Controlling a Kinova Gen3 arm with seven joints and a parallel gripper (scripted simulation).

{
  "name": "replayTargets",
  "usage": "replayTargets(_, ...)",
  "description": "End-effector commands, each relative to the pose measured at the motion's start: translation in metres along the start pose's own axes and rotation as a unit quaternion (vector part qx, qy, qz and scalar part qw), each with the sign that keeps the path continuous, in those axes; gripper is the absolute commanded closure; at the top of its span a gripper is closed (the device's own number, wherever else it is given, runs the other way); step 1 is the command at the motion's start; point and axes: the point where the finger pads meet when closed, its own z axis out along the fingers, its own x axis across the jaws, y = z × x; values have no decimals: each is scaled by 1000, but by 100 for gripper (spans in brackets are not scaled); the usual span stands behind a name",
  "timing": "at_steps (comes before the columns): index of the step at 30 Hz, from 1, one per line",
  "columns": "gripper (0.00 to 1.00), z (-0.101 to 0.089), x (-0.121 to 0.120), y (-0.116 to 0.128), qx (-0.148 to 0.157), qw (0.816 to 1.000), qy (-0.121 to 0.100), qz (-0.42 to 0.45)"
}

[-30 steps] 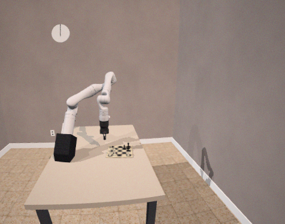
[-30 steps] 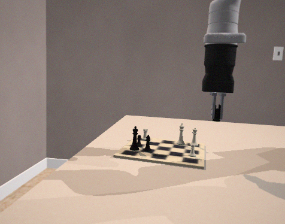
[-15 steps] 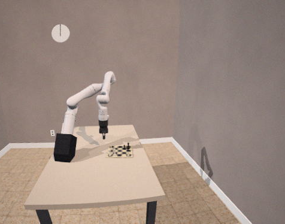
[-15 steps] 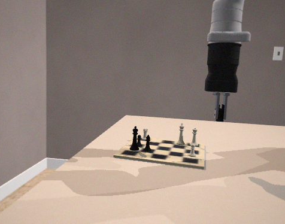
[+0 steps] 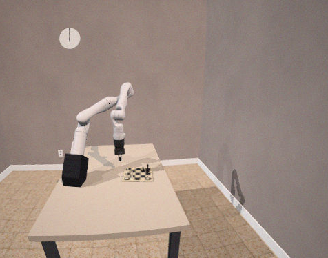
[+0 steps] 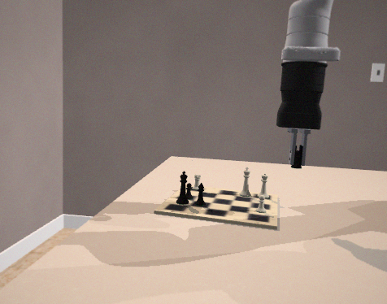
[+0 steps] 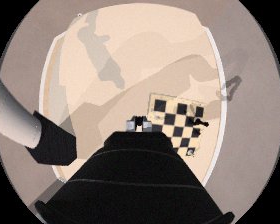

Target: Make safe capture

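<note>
The gripper hangs straight down from the arm, its two fingers drawn close and pinching a small dark piece, which looks like the captured black chessman; it is too small to say which kind. The piece sits between the fingertips with its long axis running up and down, in line with the fingers, so it seems to point base-down at the desk. It is off the board altogether, in the air above the bare desk toward the far edge, on the side of the arm's black base.

The relation that matters now, as I judge it, is simply vertical: the desk surface lies directly beneath the held piece, with a clear gap between them. The set-down calls for a straight descent with the piece kept upright, then a release once its base meets the desk.

The chessboard lies near the desk's right edge, just to the right of the gripper. On it a black king, a smaller black piece and another black piece stand at one end with a white rook behind them; a tall white piece, a second and a white pawn stand at the other. All look upright. The capturing white piece, I judge, has yet to be moved.
</note>
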Motion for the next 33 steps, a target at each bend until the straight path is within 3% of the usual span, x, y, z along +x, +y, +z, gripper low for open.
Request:
replayTargets(1, 100, 7, -3, 0, 1, 1000, -3, 2)
replayTargets(23, 100, 79, -4, -1, 1, 1000, -3, 2)
replayTargets(33, 100, 91, -4, -1, 1, 1000, -3, 2)
